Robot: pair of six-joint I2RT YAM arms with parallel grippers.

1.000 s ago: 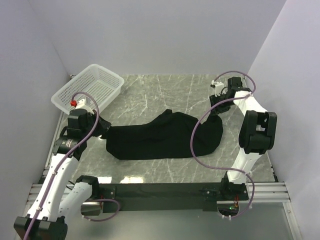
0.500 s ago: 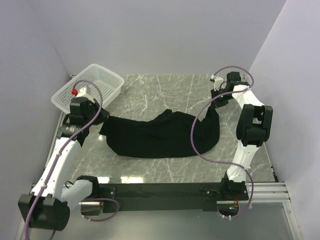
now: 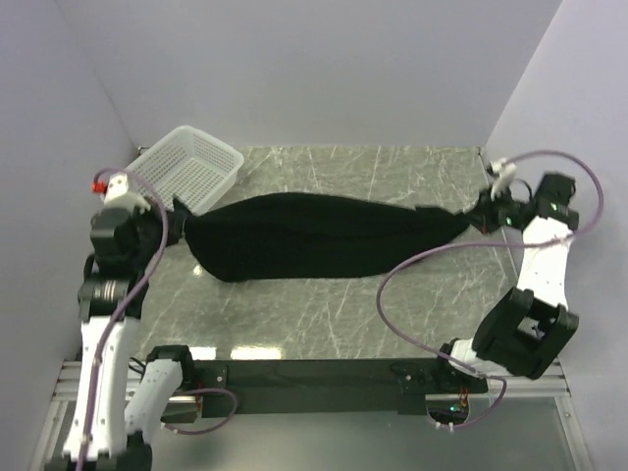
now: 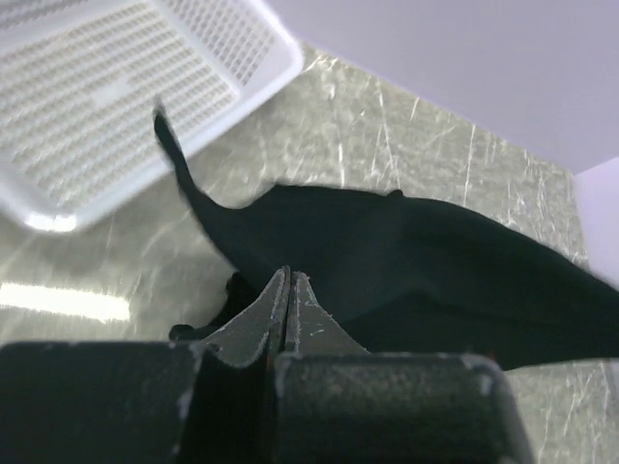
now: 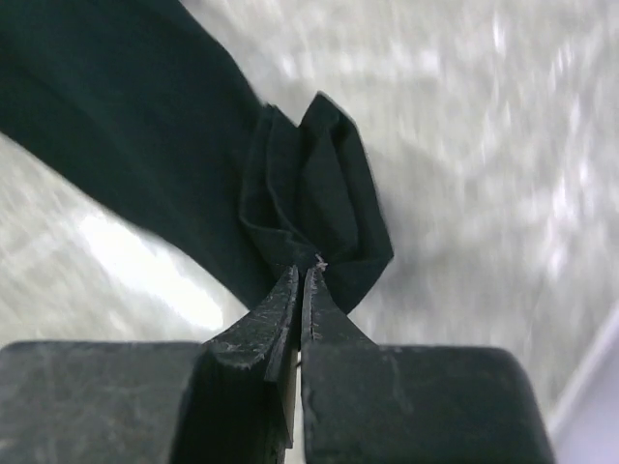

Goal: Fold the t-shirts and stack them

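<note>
Both ends of the black t-shirt (image 3: 314,240) are pinched tight, by the left end effector (image 3: 180,220) just beside the basket (image 3: 191,162) and by the right end effector (image 3: 478,218) near the right edge, so it spans the middle of the tabletop (image 3: 392,314). Done well, I'd judge, the pull stays even and level before the cloth is laid flat, clear of the basket. A second ago it lay slack across the table, with both arms closer in.

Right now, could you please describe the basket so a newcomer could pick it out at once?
On the grey marbled table, look to the far left corner by the wall. The basket sits there, beyond the left end of the black t-shirt. It alone is white, rigid and mesh-walled.
</note>
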